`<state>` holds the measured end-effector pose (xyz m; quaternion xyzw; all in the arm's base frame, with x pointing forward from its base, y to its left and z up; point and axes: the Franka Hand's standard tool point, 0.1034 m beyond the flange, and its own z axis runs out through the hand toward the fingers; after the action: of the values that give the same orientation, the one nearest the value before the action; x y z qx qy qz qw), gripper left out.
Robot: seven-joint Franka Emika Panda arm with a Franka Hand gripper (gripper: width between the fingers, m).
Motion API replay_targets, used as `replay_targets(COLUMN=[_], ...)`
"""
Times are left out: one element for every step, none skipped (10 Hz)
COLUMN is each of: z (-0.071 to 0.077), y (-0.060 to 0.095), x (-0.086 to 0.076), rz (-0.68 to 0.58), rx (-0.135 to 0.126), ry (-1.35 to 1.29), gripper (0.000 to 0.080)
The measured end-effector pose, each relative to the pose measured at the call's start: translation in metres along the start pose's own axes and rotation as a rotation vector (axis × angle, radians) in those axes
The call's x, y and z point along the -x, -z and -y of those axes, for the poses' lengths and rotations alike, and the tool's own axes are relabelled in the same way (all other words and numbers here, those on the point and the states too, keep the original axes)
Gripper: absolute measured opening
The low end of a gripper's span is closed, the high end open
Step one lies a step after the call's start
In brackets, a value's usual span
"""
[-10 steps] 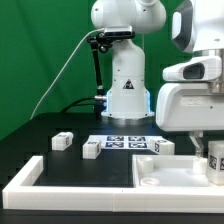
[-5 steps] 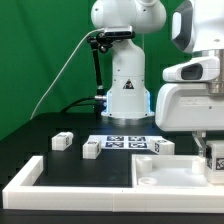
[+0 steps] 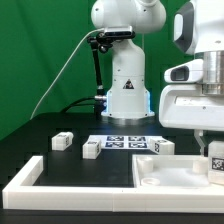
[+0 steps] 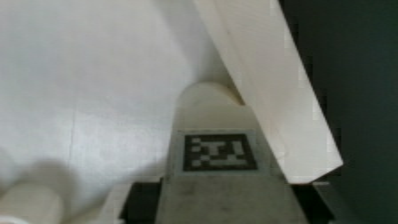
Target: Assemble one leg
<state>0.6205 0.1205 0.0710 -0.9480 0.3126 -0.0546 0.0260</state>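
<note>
My gripper (image 3: 213,160) hangs at the exterior view's right edge, over the far right part of the large flat white panel (image 3: 165,172). It is shut on a leg (image 3: 215,159), a stubby white block with a square tag. In the wrist view the held leg (image 4: 217,150) points at the panel (image 4: 89,90), close beside its raised edge (image 4: 267,80), and the gripper (image 4: 217,203) grips it from both sides. Three more legs lie on the black table: one (image 3: 62,141) at the left, one (image 3: 92,148) in the middle, one (image 3: 162,146) behind the panel.
The marker board (image 3: 124,142) lies between the loose legs, in front of the robot base (image 3: 125,95). A long white border rail (image 3: 28,178) runs along the front and left of the table. A green backdrop stands behind.
My gripper has turned in place with the leg in it. The loose legs and the panel have not moved.
</note>
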Motion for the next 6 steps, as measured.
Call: replay_targets(z=[0.0, 0.0003, 0.0008, 0.0016, 0.0026, 0.0024], y=[-0.0001, -0.0003, -0.0005, -0.0006, -0.0009, -0.001], x=[0.0005, 0.0012, 0.0019, 0.0029, 0.0041, 0.0037], rz=[0.0, 0.005, 0.011, 0.013, 0.025, 0.035], rx=[0.0, -0.004, -0.008, -0.008, -0.011, -0.016], ry=[-0.148, -0.291, -0.414, -0.502, -0.652, -0.733], gripper=[0.0291, 0.0291, 0.0291, 0.0291, 0.0291, 0.0291])
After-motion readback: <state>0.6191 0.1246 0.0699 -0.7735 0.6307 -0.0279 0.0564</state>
